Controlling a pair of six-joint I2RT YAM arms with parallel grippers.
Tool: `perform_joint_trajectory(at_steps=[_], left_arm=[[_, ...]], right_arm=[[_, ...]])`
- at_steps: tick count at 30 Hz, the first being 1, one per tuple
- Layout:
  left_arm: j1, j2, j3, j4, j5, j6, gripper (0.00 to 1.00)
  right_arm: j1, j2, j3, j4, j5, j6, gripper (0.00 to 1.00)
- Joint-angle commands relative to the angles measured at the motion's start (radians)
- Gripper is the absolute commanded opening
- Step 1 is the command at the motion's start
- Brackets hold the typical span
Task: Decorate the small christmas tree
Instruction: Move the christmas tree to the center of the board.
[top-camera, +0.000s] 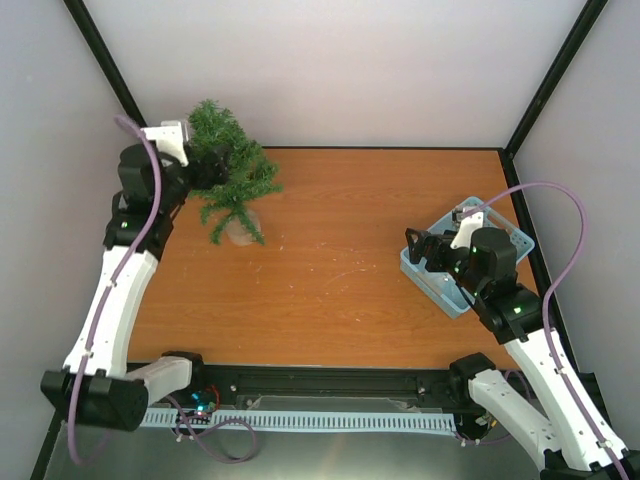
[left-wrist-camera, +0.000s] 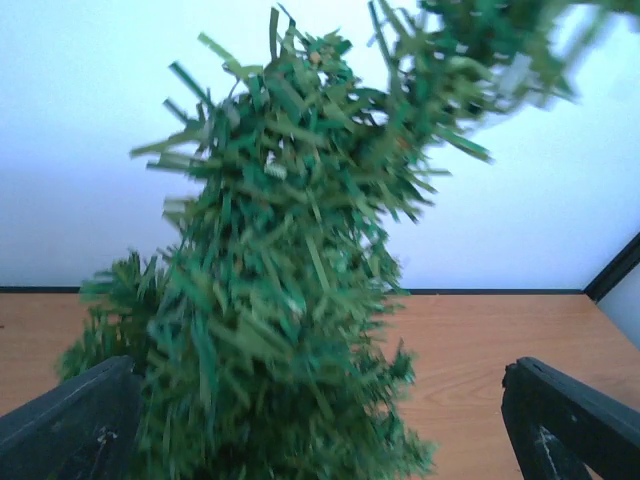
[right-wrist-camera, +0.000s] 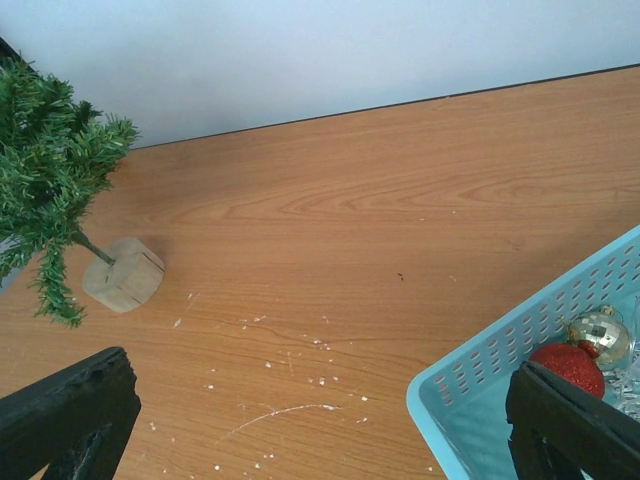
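The small christmas tree (top-camera: 238, 170) stands on a pale wooden base (top-camera: 240, 229) at the table's back left and leans toward the left arm. My left gripper (top-camera: 208, 166) is open among its upper branches. In the left wrist view the blurred green needles (left-wrist-camera: 280, 300) fill the gap between the fingers (left-wrist-camera: 60, 425). My right gripper (top-camera: 425, 250) is open and empty above the left edge of a light blue basket (top-camera: 448, 303). The right wrist view shows the basket's rim (right-wrist-camera: 500, 345), a red bauble (right-wrist-camera: 568, 366) and a gold bauble (right-wrist-camera: 598, 335) inside it, and the tree (right-wrist-camera: 50, 170) far left.
White flecks and scratches mark the wooden table (right-wrist-camera: 300, 350) between basket and tree. Grey walls with black frame posts close in the back and sides. A cable rail (top-camera: 300, 420) runs along the near edge.
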Motion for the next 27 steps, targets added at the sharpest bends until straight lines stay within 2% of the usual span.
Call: perform_joint_trajectory(at_steps=[1,4,6,10,15,17,18,27], left_arm=[[-0.002,0.128,0.104,0.0,0.057,0.095,1.0],[-0.002,0.192,0.153,0.037,0.104,0.108,0.98],[-0.002,0.245,0.188,0.047,0.097,0.12,0.91],[-0.001,0.282,0.213,0.099,0.108,0.143,0.67],[-0.003,0.279,0.221,0.198,0.238,0.096,0.28],[-0.003,0.281,0.228,0.229,0.286,0.043,0.07],[-0.005,0.28,0.229,0.245,0.295,0.008,0.01],[-0.097,0.25,0.175,0.413,0.264,-0.205,0.01]], right_arm=[[-0.007,-0.02,0.022,0.003,-0.008,-0.016,1.0],[-0.007,-0.026,0.027,-0.009,0.002,-0.015,1.0],[-0.008,-0.033,0.023,-0.01,0.003,-0.013,1.0],[-0.008,-0.039,0.023,-0.022,0.001,-0.012,1.0],[-0.006,-0.048,0.024,-0.028,0.022,-0.016,1.0],[-0.007,-0.049,0.024,-0.025,0.019,-0.014,1.0],[-0.007,-0.05,0.024,-0.024,0.018,-0.012,1.0],[-0.007,-0.055,0.039,-0.037,0.028,-0.018,1.0]])
